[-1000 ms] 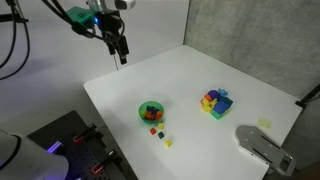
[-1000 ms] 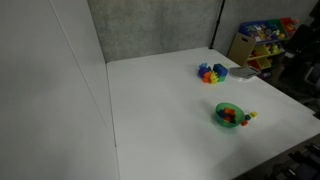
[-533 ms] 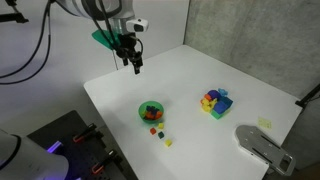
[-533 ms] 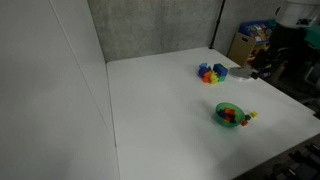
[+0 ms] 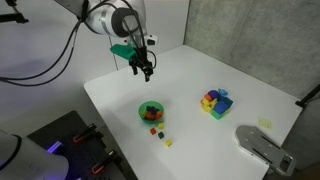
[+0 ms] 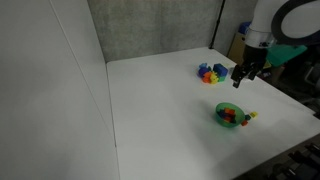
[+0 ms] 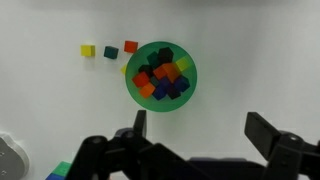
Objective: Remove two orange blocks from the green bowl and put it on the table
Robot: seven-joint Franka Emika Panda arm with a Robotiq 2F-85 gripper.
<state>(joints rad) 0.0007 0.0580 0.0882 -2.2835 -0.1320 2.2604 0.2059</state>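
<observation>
Since the earlier frames the gripper (image 5: 146, 70) has travelled from the upper left of the frame down toward the centre, and now hangs above the table, short of the bowl. The orange blocks (image 7: 146, 88) lie heaped with red, blue, green and yellow cubes inside the green bowl (image 7: 138, 58). In the wrist view the bowl sits just above centre, so the camera looks almost straight down into it, probably so one cube can be picked out of the pile. In both exterior views the bowl (image 5: 141, 113) (image 6: 220, 112) rests on the white table (image 5: 230, 70), well above its lower edge. Four loose cubes (image 7: 110, 51), two yellow, one green and one red, lie on the table just beside the bowl in the upper left of the wrist view, which suggests that side serves as the drop spot. The multicoloured block cluster (image 5: 214, 101) stands well apart, toward the right in an exterior view. The claw (image 7: 200, 135) is released, its jaws spread wide at the bottom of the wrist view with nothing between them, ready, I judge, for a descent onto an orange cube. No brand, label or writing can be read anywhere.
</observation>
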